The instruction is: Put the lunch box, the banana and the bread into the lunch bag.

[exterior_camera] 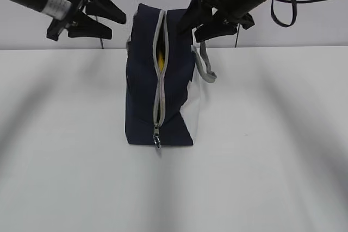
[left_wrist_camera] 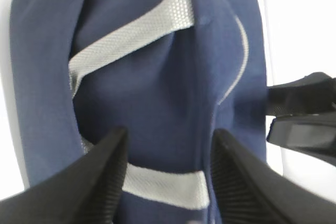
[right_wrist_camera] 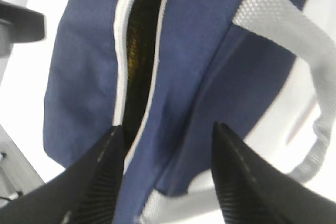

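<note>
The navy lunch bag (exterior_camera: 142,88) stands upright mid-table, its white side panel (exterior_camera: 198,110) to the right. Its grey zipper (exterior_camera: 159,93) is shut low down and gapes near the top. A sliver of banana-yellow (exterior_camera: 161,58) shows in that gap, and something yellow-brown (right_wrist_camera: 137,43) lies inside the slit in the right wrist view. The lunch box and the bread are hidden. My left gripper (exterior_camera: 117,26) (left_wrist_camera: 169,132) hangs open by the bag's top left. My right gripper (exterior_camera: 187,32) (right_wrist_camera: 166,127) hangs open by its top right. Neither holds anything.
A grey strap handle (exterior_camera: 206,69) droops on the bag's right side; another crosses the left side (left_wrist_camera: 131,30). The zipper's ring pull (exterior_camera: 157,142) hangs at the bag's front foot. White table (exterior_camera: 272,161) surrounds the bag. A black cable (exterior_camera: 283,9) loops under the right arm.
</note>
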{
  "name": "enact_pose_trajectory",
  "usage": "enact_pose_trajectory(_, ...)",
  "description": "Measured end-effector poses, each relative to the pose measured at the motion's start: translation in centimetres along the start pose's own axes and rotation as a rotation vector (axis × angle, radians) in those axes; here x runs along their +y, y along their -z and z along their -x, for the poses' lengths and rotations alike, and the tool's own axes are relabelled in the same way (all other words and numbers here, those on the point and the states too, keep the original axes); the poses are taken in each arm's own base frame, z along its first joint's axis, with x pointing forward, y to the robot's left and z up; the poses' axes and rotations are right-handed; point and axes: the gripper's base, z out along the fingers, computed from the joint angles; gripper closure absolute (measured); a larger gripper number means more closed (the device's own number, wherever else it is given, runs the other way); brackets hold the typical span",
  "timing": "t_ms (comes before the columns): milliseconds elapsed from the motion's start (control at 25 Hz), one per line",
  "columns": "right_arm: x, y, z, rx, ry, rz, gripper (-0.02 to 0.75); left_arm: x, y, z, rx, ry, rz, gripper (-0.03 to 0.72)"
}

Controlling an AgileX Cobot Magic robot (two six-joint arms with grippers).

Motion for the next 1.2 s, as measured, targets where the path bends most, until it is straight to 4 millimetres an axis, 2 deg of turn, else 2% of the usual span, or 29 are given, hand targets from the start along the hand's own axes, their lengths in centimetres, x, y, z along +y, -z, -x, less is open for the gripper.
enact_pose_trajectory(240, 1.0, 2.6, 1.0, 0.073, 0.024, -0.183, 0.339, -2.9, 4.2, -0.4, 0.046, -0.111, 0.041, 0.312)
enact_pose_trajectory(400, 3.3, 3.9, 0.8, 0.076, 0.056, -0.369, 0.339, -4.2, 6.9, -1.5, 0.059, -0.168, 0.15, 0.312)
enact_pose_trajectory(600, 9.6, 5.4, 0.0, 0.046, 0.218, -0.45, 0.339, -5.4, 9.6, -2.7, 0.074, -0.211, 0.242, 0.312)
enact_pose_trajectory(760, 13.3, 5.5, -1.3, 0.047, 0.309, -0.437, 0.339, -6.6, 11.2, -3.4, 0.039, -0.242, 0.254, 0.312)
enact_pose_trajectory(920, 14.7, 4.9, -3.5, 0.078, 0.362, -0.437, 0.339, -7.1, 12.5, -5.2, 0.035, -0.251, 0.268, 0.312)
enact_pose_trajectory(1040, 14.8, 4.2, -5.5, 0.048, 0.39, -0.417, 0.339, -6.7, 12.9, -7.3, 0.059, -0.237, 0.28, 0.312)
enact_pose_trajectory(1200, 13.2, 3.4, -9.3, -0.025, 0.401, -0.395, 0.339, -6.1, 13.3, -10.3, 0.061, -0.216, 0.292, 0.312)
